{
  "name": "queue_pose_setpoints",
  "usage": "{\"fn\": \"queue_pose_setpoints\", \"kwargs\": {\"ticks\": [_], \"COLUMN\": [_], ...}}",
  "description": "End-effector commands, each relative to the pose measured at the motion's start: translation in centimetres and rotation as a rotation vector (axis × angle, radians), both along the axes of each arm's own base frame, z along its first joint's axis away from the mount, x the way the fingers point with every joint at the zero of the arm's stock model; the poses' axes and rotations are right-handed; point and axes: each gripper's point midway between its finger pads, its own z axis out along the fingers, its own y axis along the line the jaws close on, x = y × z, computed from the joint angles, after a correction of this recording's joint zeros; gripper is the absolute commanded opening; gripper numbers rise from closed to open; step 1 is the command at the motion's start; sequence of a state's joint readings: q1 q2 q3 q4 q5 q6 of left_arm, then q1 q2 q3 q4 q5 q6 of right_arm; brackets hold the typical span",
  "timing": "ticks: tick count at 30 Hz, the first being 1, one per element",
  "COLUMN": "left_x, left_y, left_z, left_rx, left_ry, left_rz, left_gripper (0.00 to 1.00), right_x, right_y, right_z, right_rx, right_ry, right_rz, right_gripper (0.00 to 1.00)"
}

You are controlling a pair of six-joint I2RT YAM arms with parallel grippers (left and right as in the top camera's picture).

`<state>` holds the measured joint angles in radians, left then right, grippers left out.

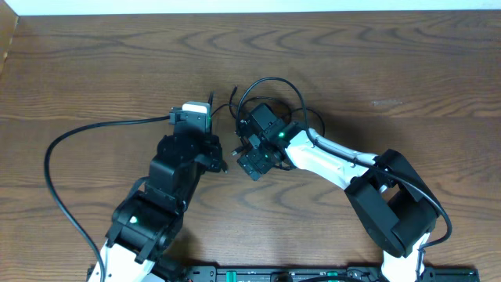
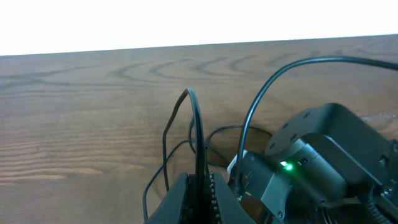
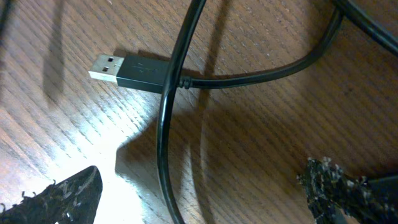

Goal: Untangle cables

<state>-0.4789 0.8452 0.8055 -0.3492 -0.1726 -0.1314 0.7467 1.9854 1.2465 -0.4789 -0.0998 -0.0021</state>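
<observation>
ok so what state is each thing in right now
left gripper: shut on the black cable, holding a loop upright
right gripper: open, fingers apart above a strand
black cable: tangled, strands crossing
usb plug: unplugged, flat on the table, a strand crossing its rear end

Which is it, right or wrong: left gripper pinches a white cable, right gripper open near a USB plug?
Wrong: the cable in the left gripper is black, per the left wrist view; the right gripper is open near the USB plug.
</observation>
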Motion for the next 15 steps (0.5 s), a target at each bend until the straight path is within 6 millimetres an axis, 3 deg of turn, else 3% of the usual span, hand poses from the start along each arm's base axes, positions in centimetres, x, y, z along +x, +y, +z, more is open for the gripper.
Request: {"fn": "queue_pose_setpoints", "kwargs": {"ticks": [1, 15], "left_x": [-0.2, -0.4], "left_y": [0.6, 0.7], "left_z": [0.5, 0.3], "left_rx": [-0.005, -0.002], "left_ry": [-0.015, -0.009], "left_rz": [0.026, 0.026], "left_gripper": [0.08, 0.08], "right_x": [-0.9, -2.3], "right_y": [-0.7, 0.7], "right_z": [-1.6, -1.8], "right_rx": [-0.052, -0.055], "right_ry": [0.019, 0.013], "right_rz": [0.024, 0.084], "right_gripper": [0.99, 0.99]}}
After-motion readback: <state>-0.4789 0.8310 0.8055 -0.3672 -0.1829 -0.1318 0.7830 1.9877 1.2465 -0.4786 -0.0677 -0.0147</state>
